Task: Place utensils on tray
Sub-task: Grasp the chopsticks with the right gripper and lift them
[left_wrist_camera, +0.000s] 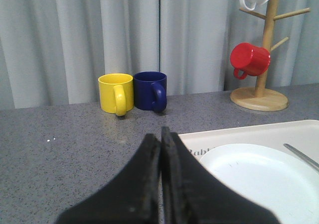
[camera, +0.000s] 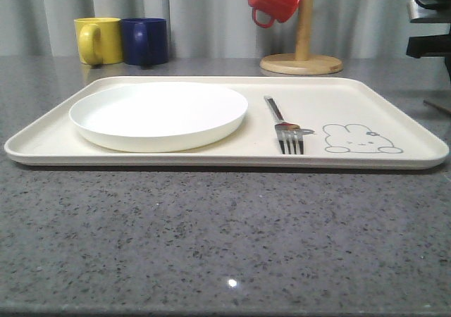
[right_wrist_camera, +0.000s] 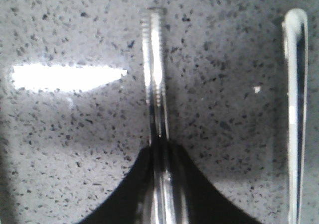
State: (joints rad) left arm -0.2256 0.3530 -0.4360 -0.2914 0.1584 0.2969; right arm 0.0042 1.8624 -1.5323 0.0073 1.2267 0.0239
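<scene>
Half the tray lies bare.

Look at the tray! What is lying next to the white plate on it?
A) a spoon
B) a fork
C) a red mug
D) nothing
B: a fork lies on the tray just right of the plate, tines toward the camera.
</scene>
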